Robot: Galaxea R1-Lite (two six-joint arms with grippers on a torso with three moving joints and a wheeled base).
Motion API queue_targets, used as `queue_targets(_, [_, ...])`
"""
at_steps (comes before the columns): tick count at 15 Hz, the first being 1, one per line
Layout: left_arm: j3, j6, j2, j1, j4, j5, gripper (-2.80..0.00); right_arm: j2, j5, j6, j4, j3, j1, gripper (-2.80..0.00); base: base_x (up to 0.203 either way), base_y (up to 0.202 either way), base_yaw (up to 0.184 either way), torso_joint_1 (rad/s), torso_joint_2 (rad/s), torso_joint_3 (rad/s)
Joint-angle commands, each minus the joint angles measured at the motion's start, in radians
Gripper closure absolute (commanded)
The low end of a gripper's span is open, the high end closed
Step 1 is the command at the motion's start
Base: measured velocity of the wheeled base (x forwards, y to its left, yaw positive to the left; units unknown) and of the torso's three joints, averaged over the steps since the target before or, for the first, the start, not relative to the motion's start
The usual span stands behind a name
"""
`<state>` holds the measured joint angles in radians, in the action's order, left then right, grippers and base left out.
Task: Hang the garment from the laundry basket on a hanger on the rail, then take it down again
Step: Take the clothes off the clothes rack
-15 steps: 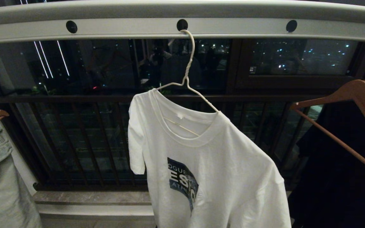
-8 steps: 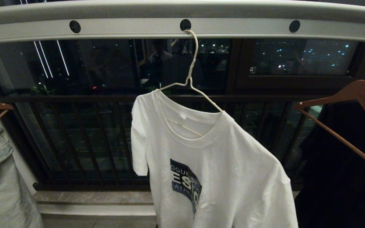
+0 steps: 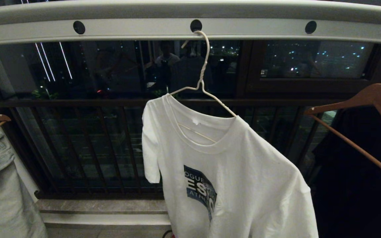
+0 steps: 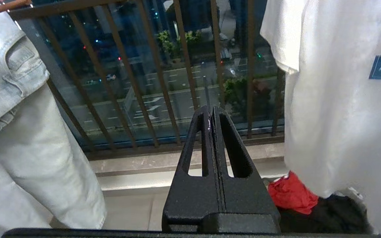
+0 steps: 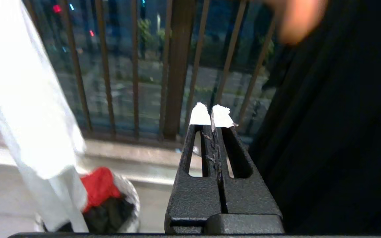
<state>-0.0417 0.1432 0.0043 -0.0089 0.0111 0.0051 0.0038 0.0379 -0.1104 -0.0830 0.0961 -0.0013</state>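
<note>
1. The white T-shirt (image 3: 230,172) is up: it hangs on the thin white wire hanger (image 3: 201,86), whose hook sits in a round hole of the pale metal rail (image 3: 131,31) at about 12 o'clock in the head view.
2. It hangs crooked. The shoulder toward 3 o'clock droops lower, and the collar has slid toward 9 o'clock along the wire.
3. The left gripper (image 4: 211,114) is low, to the shirt's 9 o'clock side, its fingers pressed together on nothing.
4. The right gripper (image 5: 212,115) is low as well, between the shirt and a black garment (image 5: 336,132), its white-tipped fingers together and empty.
5. The laundry basket (image 5: 129,198) stands on the floor under the shirt's hem, with a red cloth (image 5: 99,186) and a black cloth (image 5: 111,213) in it.
6. The shirt looks light, soft and limp; it would fold and slip rather than hold shape. The wire looks springy and thin, so easy to twist.
7. For taking it down, I would grip the hanger's twisted neck just above the collar and lift the hook clear of the hole, as tugging the fabric would likely drag it off the sloping arm.
</note>
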Motion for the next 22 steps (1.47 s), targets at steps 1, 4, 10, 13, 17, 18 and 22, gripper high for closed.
queue_targets(1, [0.006,0.004,-0.001,0.000,0.000,-0.001,0.00,-0.005,-0.013,-0.003,0.077,-0.096,0.000,0.00,0.000,0.000,0.000,0.000,0.00,0.000])
queue_targets(4, [0.026,-0.001,-0.001,0.000,0.005,-0.015,0.00,-0.004,-0.013,0.006,0.075,-0.096,0.000,0.00,0.000,0.000,0.000,0.000,0.00,0.000])
queue_targets(10, [0.031,-0.083,-0.003,0.000,0.000,-0.011,0.00,-0.005,-0.015,0.041,0.080,-0.098,0.000,0.00,0.000,0.000,0.000,0.000,0.00,0.000])
queue_targets(13, [0.031,-0.143,-0.002,0.000,-0.002,-0.008,0.00,-0.005,-0.015,0.043,0.080,-0.098,0.000,0.00,0.000,0.000,0.000,0.000,0.00,0.000])
queue_targets(17, [0.032,-0.154,-0.003,0.000,-0.002,0.009,0.00,-0.005,-0.015,0.042,0.080,-0.098,0.000,0.00,0.000,0.000,0.000,0.000,0.00,0.000])
queue_targets(18, [0.032,-0.154,-0.002,0.000,-0.002,0.009,0.00,-0.005,-0.015,0.041,0.080,-0.098,0.000,0.00,0.000,0.000,0.000,0.000,0.00,0.000])
queue_targets(22, [0.032,-0.154,-0.002,0.000,-0.002,0.009,0.00,-0.005,-0.015,0.043,0.080,-0.098,0.000,0.00,0.000,0.000,0.000,0.000,0.00,0.000])
